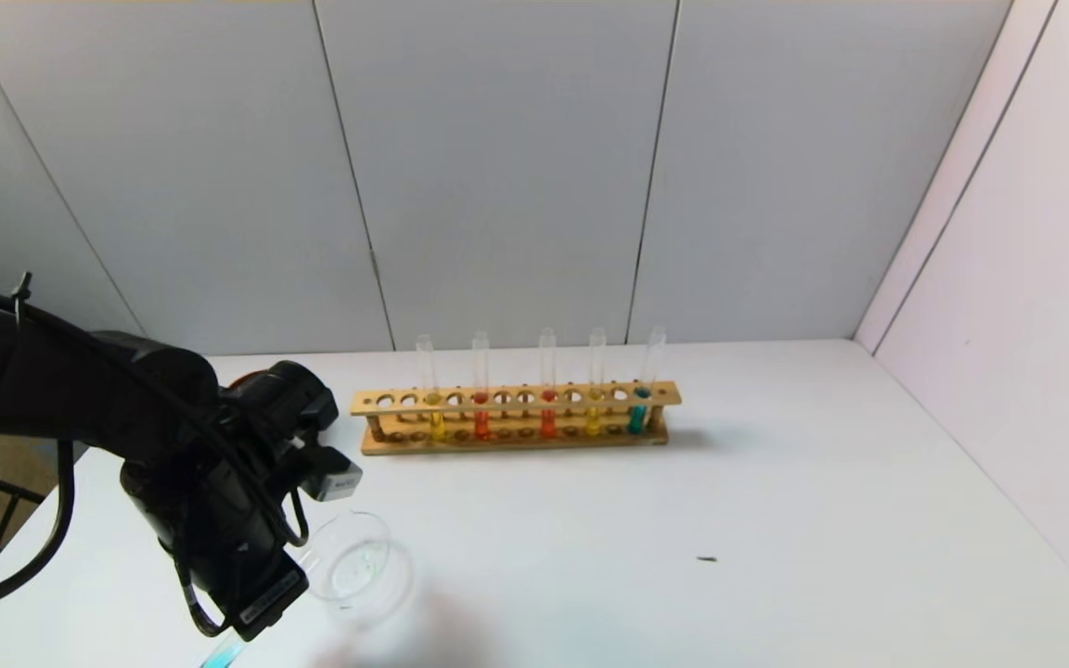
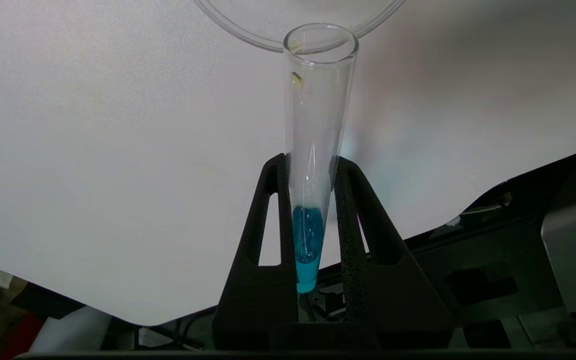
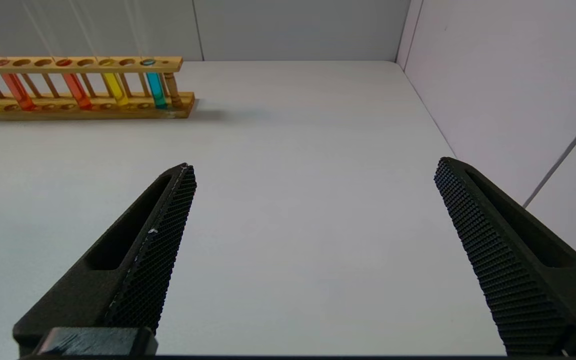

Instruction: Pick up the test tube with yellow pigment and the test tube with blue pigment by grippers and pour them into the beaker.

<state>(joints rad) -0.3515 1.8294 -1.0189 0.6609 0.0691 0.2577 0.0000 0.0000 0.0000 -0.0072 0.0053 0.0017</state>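
Note:
My left gripper (image 2: 310, 161) is shut on a test tube with blue pigment (image 2: 309, 235). It holds the tube tilted at the table's front left, with the open mouth at the rim of the clear beaker (image 1: 358, 562). The blue liquid sits at the tube's round end (image 1: 222, 655), behind the fingers. The beaker's rim (image 2: 240, 37) shows just beyond the tube's mouth. Two tubes with yellow pigment (image 1: 437, 422) (image 1: 594, 419) and another teal-blue tube (image 1: 637, 416) stand in the rack. My right gripper (image 3: 313, 170) is open and empty over bare table, out of the head view.
The wooden rack (image 1: 516, 399) stands mid-table near the back wall and also holds two orange-red tubes (image 1: 482, 422). It shows in the right wrist view (image 3: 78, 102) too. A small dark speck (image 1: 706, 559) lies on the white table. Walls close the back and right sides.

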